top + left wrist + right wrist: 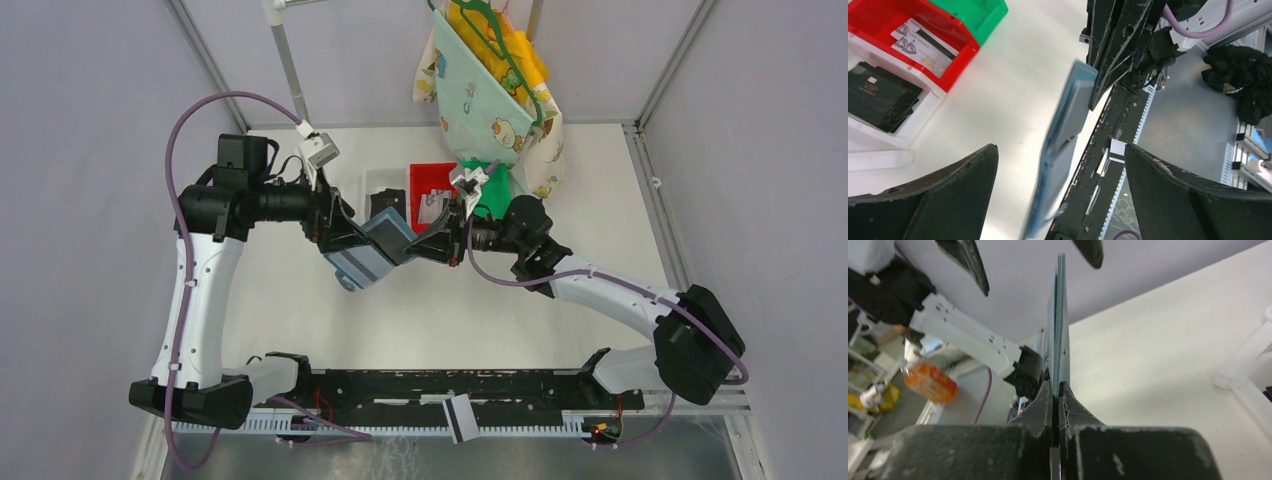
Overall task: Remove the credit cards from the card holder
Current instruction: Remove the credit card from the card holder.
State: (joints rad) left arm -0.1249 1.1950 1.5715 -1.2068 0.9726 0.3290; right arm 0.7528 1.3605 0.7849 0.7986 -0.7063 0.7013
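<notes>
The teal-blue card holder (372, 255) hangs unfolded above the table between the two arms. My right gripper (428, 244) is shut on its upper edge; in the right wrist view the holder (1060, 325) stands edge-on out of the closed right gripper (1055, 390). My left gripper (1060, 147) is wide open, its fingers (948, 200) apart from the blurred holder (1063, 140) between them. In the top view the left gripper (352, 238) sits at the holder's left side. Pale credit cards (923, 42), one with a dark stripe, lie in the red bin (955, 70).
A white bin (923, 112) beside the red one holds black flat cards (878, 95). A green bin (983, 12) stands to the right of the red bin. Patterned cloth on a hanger (495, 90) hangs at the back. The black base rail (450, 385) runs along the near edge.
</notes>
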